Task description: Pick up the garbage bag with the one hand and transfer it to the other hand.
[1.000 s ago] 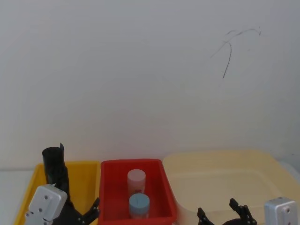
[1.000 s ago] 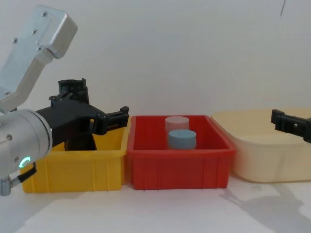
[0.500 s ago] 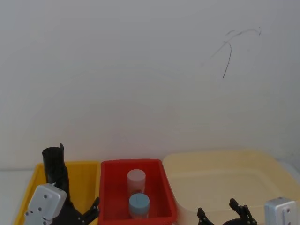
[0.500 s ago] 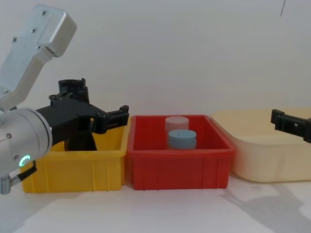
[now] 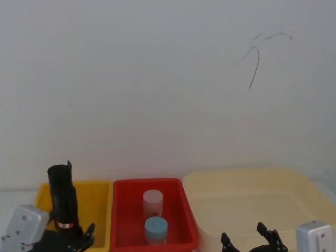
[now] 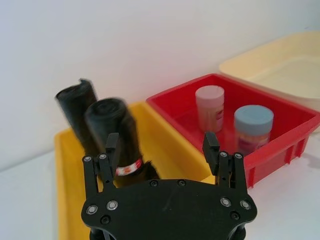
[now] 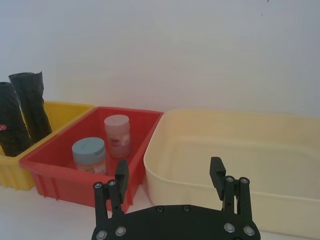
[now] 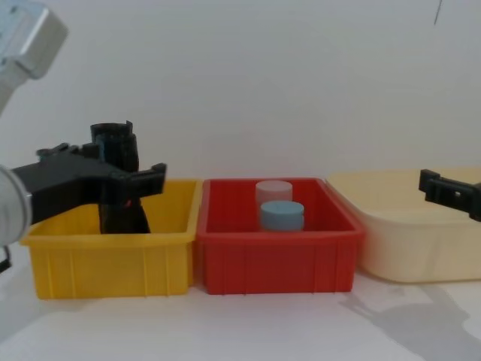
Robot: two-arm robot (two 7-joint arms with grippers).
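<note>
Left gripper (image 6: 160,150) spread wide, holding nothing, low over the yellow bin (image 6: 67,190); garbage bag (image 6: 116,137) stands upright in that bin, near one finger, off-centre in the gap; unlabelled roll (image 6: 75,107) just beside it, behind.

Risks: closing off-centre may tip the bag or pinch both rolls together; crinkled plastic may slip at the handover.

Right gripper (image 7: 169,176) open, empty, waiting near the cream tub (image 7: 240,150), well apart.

Writing: red-and-white label band (image 6: 127,167), print unreadable; labels on the pink-lidded jar (image 6: 209,107) and blue-lidded jar (image 6: 252,127) in the red bin (image 6: 280,150), also unreadable.
</note>
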